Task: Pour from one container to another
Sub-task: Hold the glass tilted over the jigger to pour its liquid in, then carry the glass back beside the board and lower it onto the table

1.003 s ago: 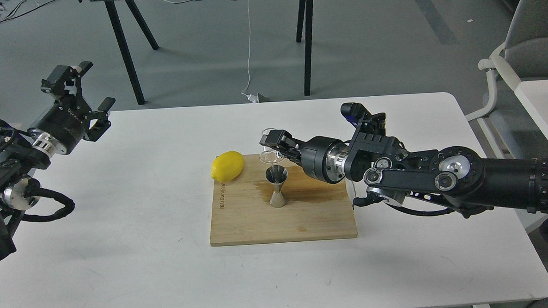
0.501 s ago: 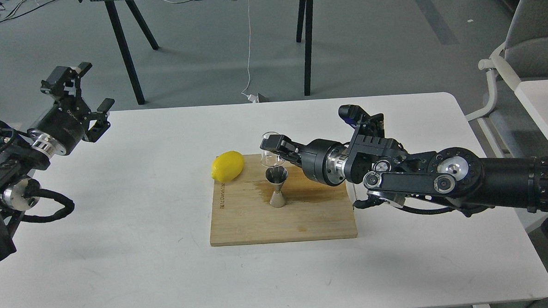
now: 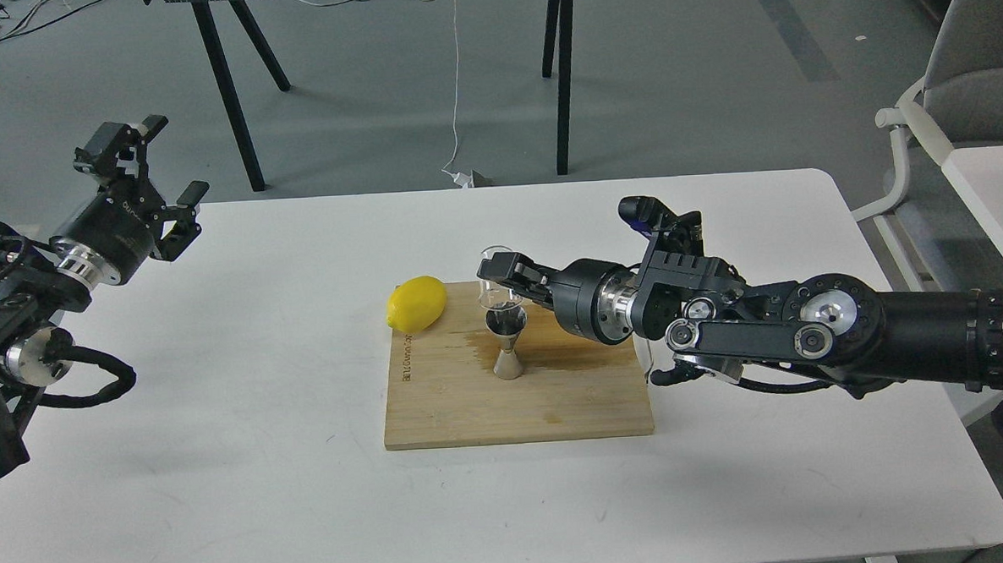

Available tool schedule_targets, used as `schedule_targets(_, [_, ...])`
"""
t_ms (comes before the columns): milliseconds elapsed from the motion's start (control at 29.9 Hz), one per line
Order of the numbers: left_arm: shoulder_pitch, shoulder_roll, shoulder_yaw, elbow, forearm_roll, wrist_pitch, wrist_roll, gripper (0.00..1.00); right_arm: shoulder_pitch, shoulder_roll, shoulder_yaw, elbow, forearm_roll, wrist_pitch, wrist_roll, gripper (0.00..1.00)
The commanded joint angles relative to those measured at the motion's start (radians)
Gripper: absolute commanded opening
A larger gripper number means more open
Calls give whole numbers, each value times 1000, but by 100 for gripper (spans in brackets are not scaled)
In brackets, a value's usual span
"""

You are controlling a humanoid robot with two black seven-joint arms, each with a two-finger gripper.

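A small clear glass cup [image 3: 491,284] hangs just behind and above the steel jigger [image 3: 507,342], held tipped well over with my right gripper [image 3: 502,275] shut on it. The hourglass jigger stands upright on a wooden cutting board [image 3: 515,399], its mouth right under the cup. A darker wet patch marks the board around the jigger. My left gripper [image 3: 150,174] is raised over the table's far left edge, open and holding nothing, well away from the board.
A yellow lemon [image 3: 416,303] rests at the board's back left corner, a hand's width from the jigger. The board lies mid-table on a white table [image 3: 222,463]. A grey chair [image 3: 967,83] stands at the right, black table legs [image 3: 231,90] behind.
My right gripper has lowered the glass cup slightly and tipped it a little further over the jigger. The left arm has barely moved.
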Motion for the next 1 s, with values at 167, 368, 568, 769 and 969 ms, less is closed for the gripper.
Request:
schedule_targets(167, [0,-2,2,0,0,0,0,100,-15,-5,36,3,24,-3,-2,46])
schedule_targets(368, [0,-23,3,32,0,0,0,100,-32,-9,75,3,49,-2,-2,46])
schedule_targets(568, [0,-23,3,34,0,0,0,100,-75,-31,141,3,76,3,-2,46])
schedule_targets(769, [0,-23,2,34,0,0,0,100,-173,-69,286,6,116,14,1,46])
schedule_targets(969, [0,-26,3,34,0,0,0,100,-319,-71,475,8,145,24,9,46])
